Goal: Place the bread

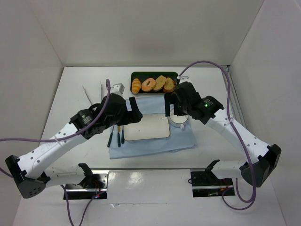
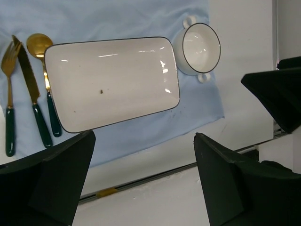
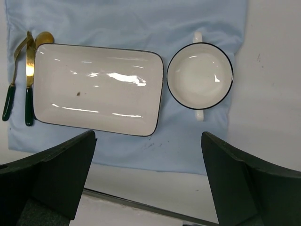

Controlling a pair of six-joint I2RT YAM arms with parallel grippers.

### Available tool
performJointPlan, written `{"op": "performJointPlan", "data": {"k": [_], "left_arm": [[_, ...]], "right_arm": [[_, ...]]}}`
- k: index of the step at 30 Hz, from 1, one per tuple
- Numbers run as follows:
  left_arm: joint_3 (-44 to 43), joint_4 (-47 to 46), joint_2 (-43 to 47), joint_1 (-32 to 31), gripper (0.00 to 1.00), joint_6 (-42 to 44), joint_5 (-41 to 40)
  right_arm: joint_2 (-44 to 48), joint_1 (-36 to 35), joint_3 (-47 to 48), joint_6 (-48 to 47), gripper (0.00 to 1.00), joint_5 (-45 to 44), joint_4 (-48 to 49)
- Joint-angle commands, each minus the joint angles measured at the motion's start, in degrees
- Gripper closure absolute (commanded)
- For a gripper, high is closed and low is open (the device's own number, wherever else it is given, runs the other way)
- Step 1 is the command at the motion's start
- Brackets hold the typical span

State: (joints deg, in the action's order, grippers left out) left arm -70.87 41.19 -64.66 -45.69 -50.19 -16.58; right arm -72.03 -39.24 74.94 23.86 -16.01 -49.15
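The bread (image 1: 136,85), a small golden ridged roll, lies at the left end of a dark tray (image 1: 154,74) at the back of the table, beside a bagel (image 1: 149,84) and toast slices (image 1: 164,84). My left gripper (image 1: 133,111) hovers open over the back left corner of the white rectangular plate (image 1: 146,128), a little in front of the tray. Above the white bowl (image 1: 178,121), the right gripper (image 1: 176,100) is open too. In the left wrist view, the left gripper (image 2: 143,181) holds nothing, with the plate (image 2: 113,82) below. The right gripper (image 3: 148,181) is likewise empty. Neither wrist view shows the bread.
Plate and bowl (image 3: 200,75) rest on a light blue cloth (image 1: 181,139). A gold fork, knife and spoon with green handles (image 2: 28,94) lie left of the plate. White sticks (image 1: 88,94) sit at the back left. White walls enclose the table.
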Motion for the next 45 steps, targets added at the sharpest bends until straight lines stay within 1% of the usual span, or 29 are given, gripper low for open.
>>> {"op": "performJointPlan", "data": {"k": [1, 2, 4, 6, 8, 9, 11, 12, 13, 14, 15, 17, 19, 23, 24, 27, 28, 30, 31, 34, 35, 37, 38, 39, 41, 45], "left_arm": [[-2.08, 0.39, 2.25, -2.73, 0.00, -3.59, -4.08], [-2.08, -0.31, 2.26, -3.26, 0.00, -3.59, -4.08], [-1.55, -2.76, 3.66, -3.26, 0.00, 0.43, -3.55], [-0.15, -4.53, 4.45, -3.26, 0.00, 5.43, -2.94], [2.39, -7.77, 5.77, -3.26, 0.00, 8.52, -4.25], [3.71, -9.10, 6.39, -3.26, 0.00, 11.41, -6.69], [8.45, -11.56, 9.19, -3.26, 0.02, 12.75, -9.69], [9.86, -14.35, 10.07, -1.78, 0.02, 14.84, -9.70], [11.88, -14.99, 10.61, -0.46, 0.00, 14.86, -8.83], [11.90, -15.00, 10.61, 0.94, 0.00, 14.86, -8.82], [12.42, -15.00, 9.57, 3.91, 0.00, 14.86, -8.82], [11.02, -13.33, 7.46, 6.22, 0.00, 16.44, -7.86], [9.36, -12.80, 4.21, 8.68, 0.00, 19.25, -9.17], [8.12, -12.80, -0.45, 12.90, 0.00, 22.06, -13.65], [8.12, -12.80, -1.42, 15.52, 0.00, 22.07, -13.66], [7.59, -12.80, -5.29, 20.10, 0.00, 21.02, -13.66], [7.59, -12.80, -6.17, 23.16, 0.00, 21.01, -12.79], [7.59, -13.41, -7.58, 25.82, 0.00, 19.88, -12.08], [8.11, -14.90, -8.28, 28.00, 0.00, 19.87, -11.20], [10.57, -19.37, -8.29, 31.61, 0.00, 22.33, -6.65], [10.58, -19.39, -8.29, 32.24, 0.00, 23.03, -5.84], [12.77, -22.81, -8.29, 32.77, 0.00, 23.99, -3.65], [13.56, -23.95, -8.29, 34.43, 0.00, 24.00, -1.03], [15.22, -25.01, -8.29, 35.05, 0.00, 24.00, 0.13], [15.85, -26.60, -9.42, 36.98, 0.00, 24.00, 3.37], [17.78, -27.13, -11.97, 39.18, 0.00, 23.21, 4.80]], "right_arm": [[2.24, -0.39, 0.03, -1.71, 0.00, -3.14, 3.70], [2.24, -0.39, 0.03, -0.93, 0.00, -3.67, 3.71], [2.24, -0.39, 0.73, -0.30, 0.00, -4.91, 4.23], [4.95, -0.39, -1.10, -2.22, 0.00, -3.95, 6.94], [6.54, -0.39, -3.74, -2.24, 0.00, -3.94, 10.90], [7.77, -0.39, -4.53, -1.63, 0.00, -3.94, 12.22], [7.78, -0.39, -5.06, 0.56, 0.00, -4.64, 14.16], [7.78, -0.39, -5.06, 2.58, 0.00, -5.25, 14.95], [7.26, -0.39, -5.06, 3.38, 0.00, -5.78, 15.56], [6.65, -0.39, -5.06, 4.35, 0.00, -6.40, 15.57], [5.42, -0.39, -5.06, 5.75, 0.00, -7.01, 15.57], [4.10, -0.39, -4.54, 6.55, 0.00, -8.24, 15.57], [1.46, -0.39, -2.44, 7.34, 0.00, -8.25, 14.44], [-3.20, -0.39, 0.81, 6.99, 0.00, -4.48, 13.90], [-3.73, -0.39, 0.83, 6.21, 0.00, -3.95, 13.90], [-4.35, -0.39, 0.83, 3.92, 0.00, -1.40, 16.97], [-4.35, -0.39, 0.83, 3.13, 0.00, -0.70, 17.67], [-4.87, 0.21, 0.83, 2.60, 0.00, -0.08, 18.30], [-6.35, 0.22, 1.61, 1.90, 0.00, 0.71, 18.30], [-8.29, 0.22, 3.10, 0.67, 0.00, 1.24, 16.80], [-8.30, 0.22, 3.11, 0.66, 0.00, 1.24, 16.80], [-8.30, 0.75, 3.11, -0.04, 0.00, 1.24, 16.80], [-8.30, 0.75, 3.11, -0.65, 0.00, 1.24, 16.80], [-8.30, 1.44, 3.11, -1.44, 0.00, 1.77, 17.58], [-8.30, 2.15, 2.50, -1.97, 0.00, 2.64, 18.11], [-8.83, 4.35, 3.11, -3.11, 0.00, 4.32, 19.35]]}}
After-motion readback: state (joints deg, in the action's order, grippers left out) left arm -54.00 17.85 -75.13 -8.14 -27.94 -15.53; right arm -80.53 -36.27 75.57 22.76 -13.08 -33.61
